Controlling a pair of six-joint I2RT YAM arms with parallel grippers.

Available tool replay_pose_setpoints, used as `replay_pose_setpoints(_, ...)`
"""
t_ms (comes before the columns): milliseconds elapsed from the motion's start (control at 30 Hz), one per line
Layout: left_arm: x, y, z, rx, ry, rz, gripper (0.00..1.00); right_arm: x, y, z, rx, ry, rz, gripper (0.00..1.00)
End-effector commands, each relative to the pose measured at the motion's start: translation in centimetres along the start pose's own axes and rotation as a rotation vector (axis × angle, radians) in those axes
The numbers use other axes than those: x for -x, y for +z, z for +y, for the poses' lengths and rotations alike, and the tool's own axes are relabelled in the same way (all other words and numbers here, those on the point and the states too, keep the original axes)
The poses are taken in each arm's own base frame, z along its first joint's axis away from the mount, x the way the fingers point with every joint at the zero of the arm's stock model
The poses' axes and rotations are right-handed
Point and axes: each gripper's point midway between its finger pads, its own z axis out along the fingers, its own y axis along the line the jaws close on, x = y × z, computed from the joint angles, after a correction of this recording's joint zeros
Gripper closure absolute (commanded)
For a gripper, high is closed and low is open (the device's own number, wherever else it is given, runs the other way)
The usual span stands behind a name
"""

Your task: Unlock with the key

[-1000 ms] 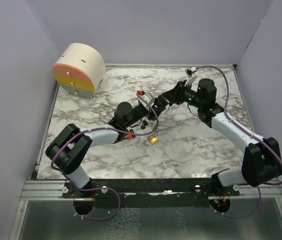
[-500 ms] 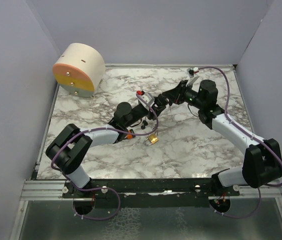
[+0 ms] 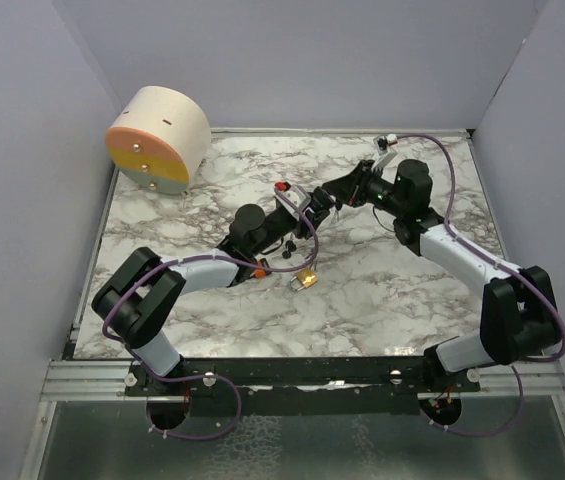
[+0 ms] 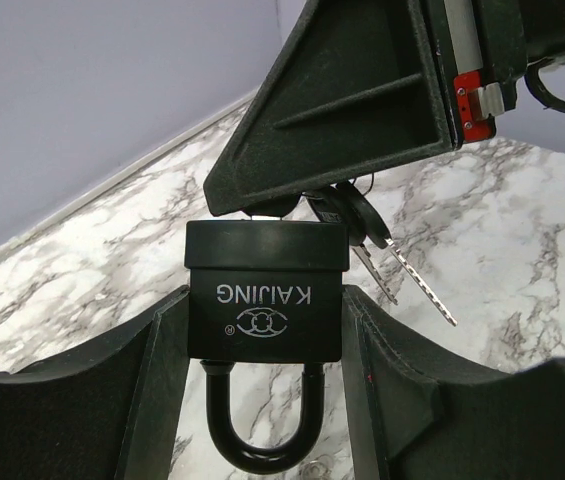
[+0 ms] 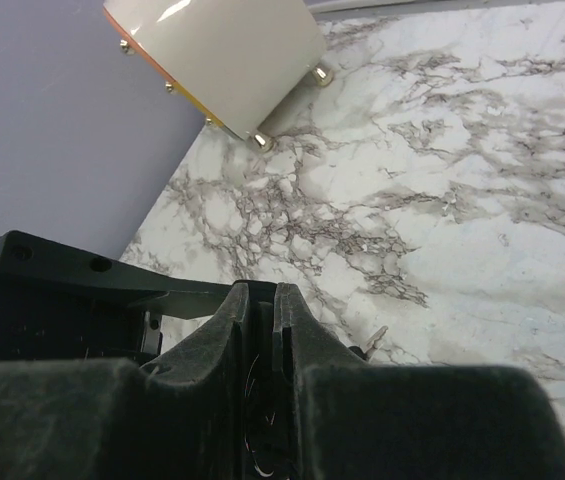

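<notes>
Left end effector (image 4: 265, 325) half-open, clamping padlock (image 4: 265, 290); right end effector (image 5: 260, 310) pinched on key (image 4: 354, 215) just beyond — skewed twist may slip key or wrench padlock loose.

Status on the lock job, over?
Left gripper clamped on the padlock, shackle closed. Right gripper pinched on the key at the end opposite the shackle. Spare keys dangle beside it; nothing blocking.

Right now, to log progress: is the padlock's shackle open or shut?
Shut: in the left wrist view both legs of the shackle sit inside the padlock body, which the left gripper clamps.
</notes>
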Motion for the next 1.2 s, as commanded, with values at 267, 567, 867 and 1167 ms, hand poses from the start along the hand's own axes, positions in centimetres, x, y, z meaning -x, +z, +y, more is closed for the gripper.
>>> replay_pose_setpoints(267, 8.8, 3.3, 3.8, 0.296, 0.164, -0.247, 1.0, -11.4, 2.0, -1.9, -0.003, 0.373, 0.372, 0.99)
replay_pose_setpoints(567, 3.5, 5.2, 3.4, 0.361, 0.242, -0.109, 1.0, -13.0, 3.2, -3.2, -0.024, 0.464, 0.402, 0.99)
replay_pose_setpoints(867, 2.6, 5.9, 2.3, 0.403, 0.331, -0.07, 1.0, -13.8, 3.6, -4.3, -0.075, 0.499, 0.414, 0.99)
replay_pose_setpoints(1167, 2.2, 6.3, 0.6, 0.416, 0.421, -0.043, 1.0, -14.3, 3.9, -4.9, -0.095, 0.531, 0.416, 0.99)
